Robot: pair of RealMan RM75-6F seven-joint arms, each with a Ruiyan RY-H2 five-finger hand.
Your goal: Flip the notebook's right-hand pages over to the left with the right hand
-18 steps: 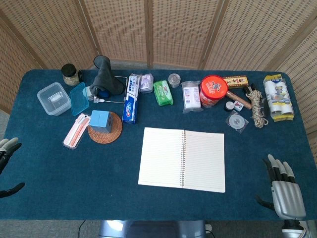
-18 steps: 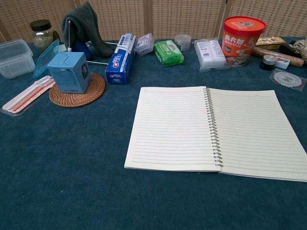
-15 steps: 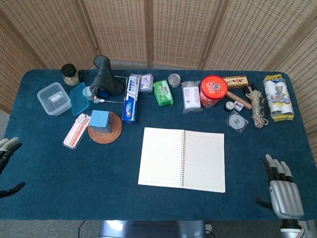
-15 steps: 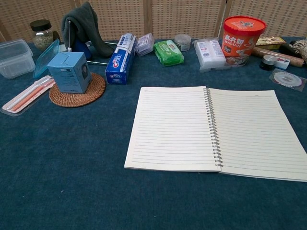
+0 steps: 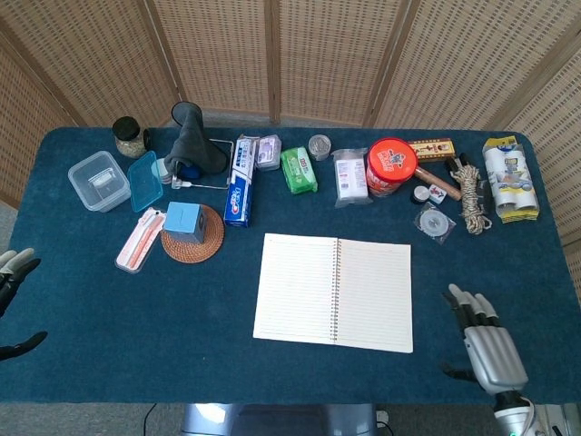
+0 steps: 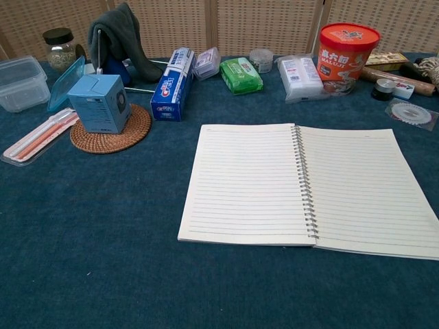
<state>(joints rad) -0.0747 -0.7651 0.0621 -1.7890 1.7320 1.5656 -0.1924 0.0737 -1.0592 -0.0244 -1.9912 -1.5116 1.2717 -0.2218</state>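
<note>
A spiral notebook [image 5: 332, 292] is laid open and flat on the blue table [image 5: 272, 372], its lined pages unturned. The right hand [image 5: 486, 343] is seen near the notebook's lower right corner, apart from it, fingers spread and nothing held. The left hand [image 5: 13, 291] is glimpsed far left of the notebook at the table's edge, fingers apart and empty.
</note>
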